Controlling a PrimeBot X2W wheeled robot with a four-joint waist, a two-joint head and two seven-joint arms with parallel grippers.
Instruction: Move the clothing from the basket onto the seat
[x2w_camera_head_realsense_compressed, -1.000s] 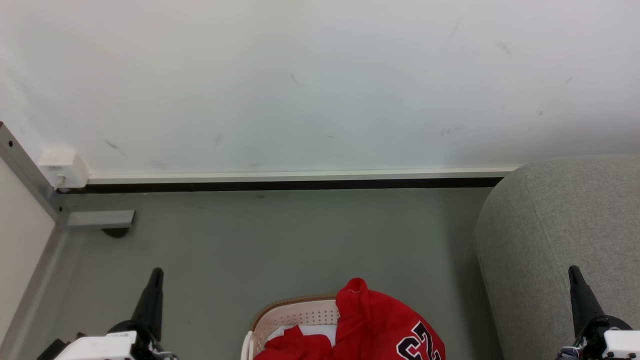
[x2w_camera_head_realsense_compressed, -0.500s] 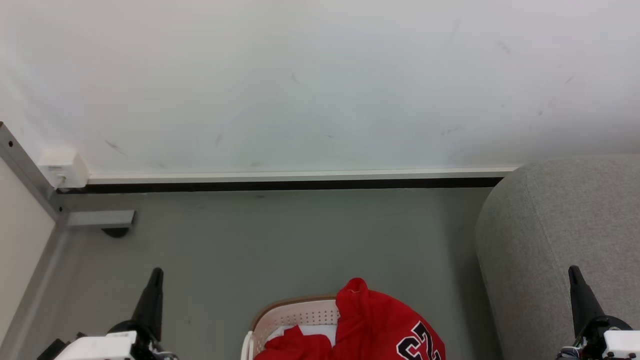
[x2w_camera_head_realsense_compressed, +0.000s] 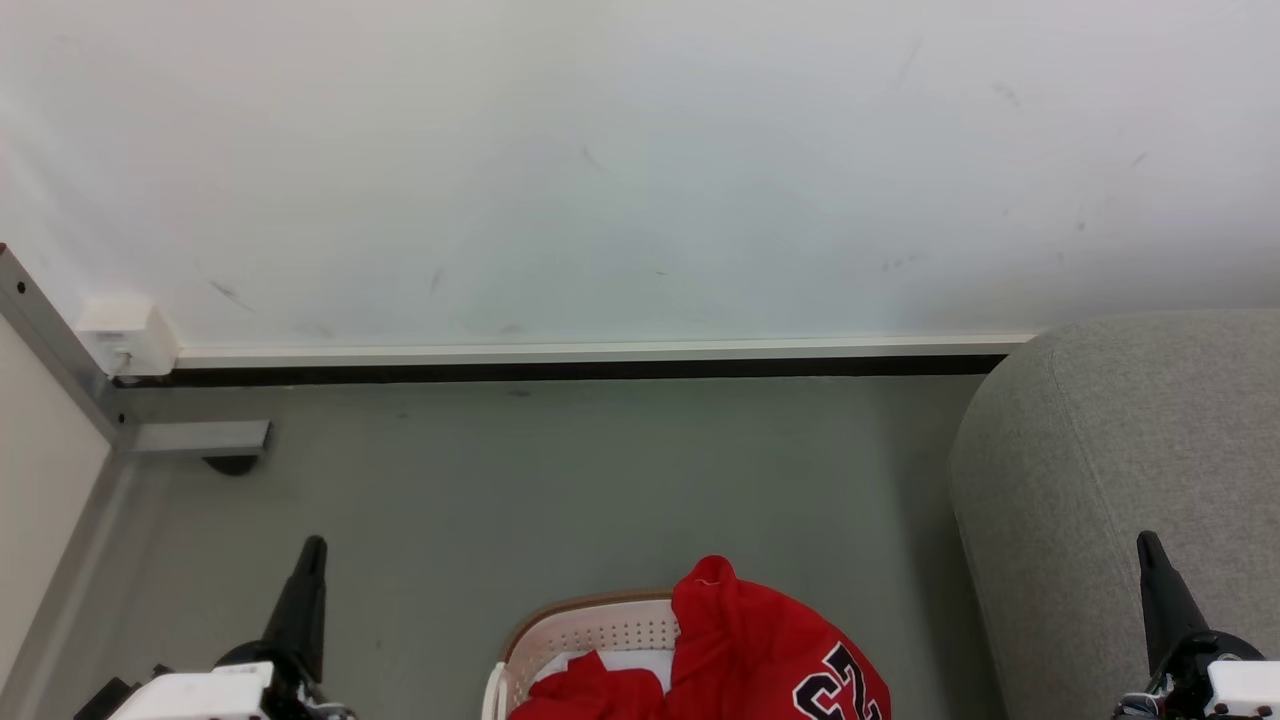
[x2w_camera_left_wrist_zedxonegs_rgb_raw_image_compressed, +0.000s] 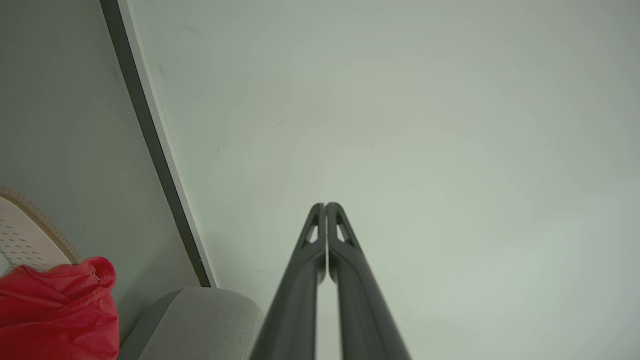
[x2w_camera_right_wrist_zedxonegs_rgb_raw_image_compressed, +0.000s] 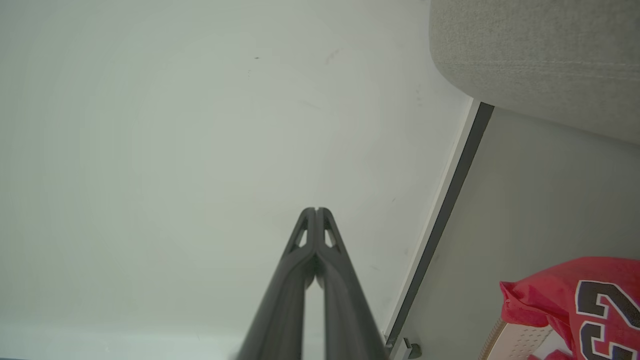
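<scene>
A: Where's the clothing?
B: The red jersey (x2w_camera_head_realsense_compressed: 745, 640) is heaped in the laundry basket (x2w_camera_head_realsense_compressed: 590, 628), bottom centre of the head view. Its bulk spills over the basket's right side. One fold peaks up at the far rim. The "23" faces up, lower right, clipped by the frame edge. A second red garment (x2w_camera_head_realsense_compressed: 585, 692) sits lower, on the pale lining left of the jersey.
A: Long axis, heading?
B: Can't tell. It's crumpled, and the near part of the pile and the basket is cut off.
A: Pincers?
B: left gripper (x2w_camera_left_wrist_zedxonegs_rgb_raw_image_compressed: 325, 205): fingers pressed tip to tip, clenched empty, touching nothing, aimed at the white wall (x2w_camera_head_realsense_compressed: 640, 170). right gripper (x2w_camera_right_wrist_zedxonegs_rgb_raw_image_compressed: 316, 210): same, closed on nothing, also aimed at the wall. In the head view they sit lower left and lower right, fingers up, with the basket between them and well apart from both.
A: Seat?
B: The light-grey sofa (x2w_camera_head_realsense_compressed: 1120, 450) is near the basket on its right, rounded corner and seam showing, the rest out of frame. The right gripper overlaps it in the head view; can't judge contact.
A: Surroundings?
B: Grey floor (x2w_camera_head_realsense_compressed: 560, 480), a skirting strip (x2w_camera_head_realsense_compressed: 600, 352) and a small white box (x2w_camera_head_realsense_compressed: 125, 338) in the left corner.
</scene>
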